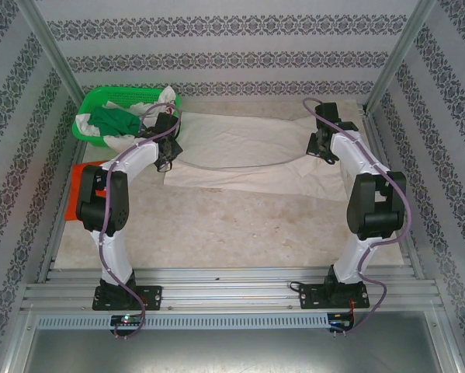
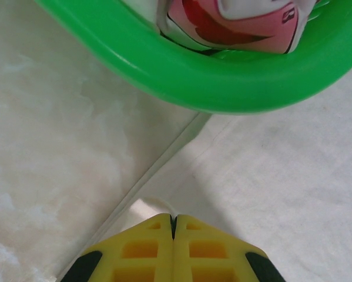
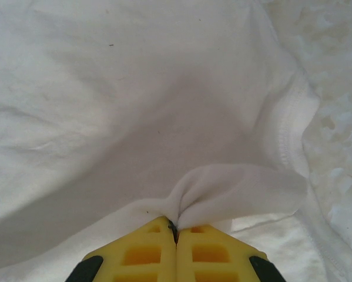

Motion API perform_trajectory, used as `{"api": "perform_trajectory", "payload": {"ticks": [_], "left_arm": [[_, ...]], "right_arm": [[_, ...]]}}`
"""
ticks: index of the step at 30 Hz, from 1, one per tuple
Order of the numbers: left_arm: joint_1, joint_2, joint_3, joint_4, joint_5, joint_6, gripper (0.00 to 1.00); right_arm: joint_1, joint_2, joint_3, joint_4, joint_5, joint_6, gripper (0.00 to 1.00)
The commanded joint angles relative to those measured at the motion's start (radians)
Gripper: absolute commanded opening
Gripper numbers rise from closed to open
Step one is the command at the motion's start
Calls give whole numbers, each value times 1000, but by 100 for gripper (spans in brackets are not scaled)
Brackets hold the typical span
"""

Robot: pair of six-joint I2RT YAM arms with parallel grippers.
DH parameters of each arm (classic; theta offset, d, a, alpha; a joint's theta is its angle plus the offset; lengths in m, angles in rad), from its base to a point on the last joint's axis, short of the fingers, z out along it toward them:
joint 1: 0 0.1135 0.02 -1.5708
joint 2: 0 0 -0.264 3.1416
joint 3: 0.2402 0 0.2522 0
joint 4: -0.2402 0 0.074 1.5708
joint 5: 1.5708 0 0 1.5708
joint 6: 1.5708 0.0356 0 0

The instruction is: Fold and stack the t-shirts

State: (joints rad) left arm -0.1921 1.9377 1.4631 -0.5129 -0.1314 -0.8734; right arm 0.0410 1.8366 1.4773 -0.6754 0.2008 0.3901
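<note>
On tabletop (image 1: pixel 216 210): large plain cream-white cloth t-shirt (image 1: pixel 240 140). Left pincer (image 2: pixel 173 218) closed on its edge beside green plastic mesh basket (image 2: pixel 223 88); right pincer (image 3: pixel 176 226) clamped on a fold.

**A robot lab cell staged for laundry**

This is a purpose-built test enclosure, not a lived-in room. Bare aluminium posts (image 1: pixel 50 47) frame it, and printed patterned panels (image 1: pixel 216 43) serve as walls on three sides. The left arm (image 1: pixel 112 198) and right arm (image 1: pixel 376 198), white and black, are bolted to slotted aluminium rails (image 1: pixel 232 289) at the near edge. Purple cables (image 1: pixel 100 247) trail along the arms, and a perforated cable duct (image 1: pixel 232 320) runs below the rails. The pale marble-look worktop (image 1: pixel 232 221) carries household props: a green basket (image 1: pixel 112 92) of cloth and a cream-white t-shirt (image 1: pixel 248 144) lying across the far side.
</note>
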Motion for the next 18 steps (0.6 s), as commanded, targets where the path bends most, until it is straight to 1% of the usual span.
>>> {"api": "perform_trajectory", "payload": {"ticks": [1, 5, 10, 11, 12, 14, 15, 16, 18], "left_arm": [[11, 22, 26, -14, -5, 13, 4], [10, 29, 29, -14, -6, 11, 4], [10, 41, 31, -16, -5, 12, 4], [11, 42, 30, -15, -5, 12, 5], [12, 43, 29, -16, -6, 9, 10], [10, 40, 22, -14, -8, 5, 27], [10, 37, 16, -12, -5, 4, 36], [10, 33, 15, -13, -4, 5, 46], [10, 17, 9, -4, 5, 19, 62]], "right_arm": [[-16, 26, 26, 18, 30, 14, 4], [-20, 55, 41, 30, 16, 6, 0], [-20, 92, 76, 24, 14, 5, 1], [-20, 97, 81, 22, 13, 5, 2], [-19, 100, 85, 20, 10, 4, 3], [-19, 101, 87, 19, 3, 3, 11], [-20, 98, 84, 23, -2, 0, 19], [-19, 91, 78, 33, -10, -5, 29], [-20, 71, 58, 57, -26, -14, 46]]}}
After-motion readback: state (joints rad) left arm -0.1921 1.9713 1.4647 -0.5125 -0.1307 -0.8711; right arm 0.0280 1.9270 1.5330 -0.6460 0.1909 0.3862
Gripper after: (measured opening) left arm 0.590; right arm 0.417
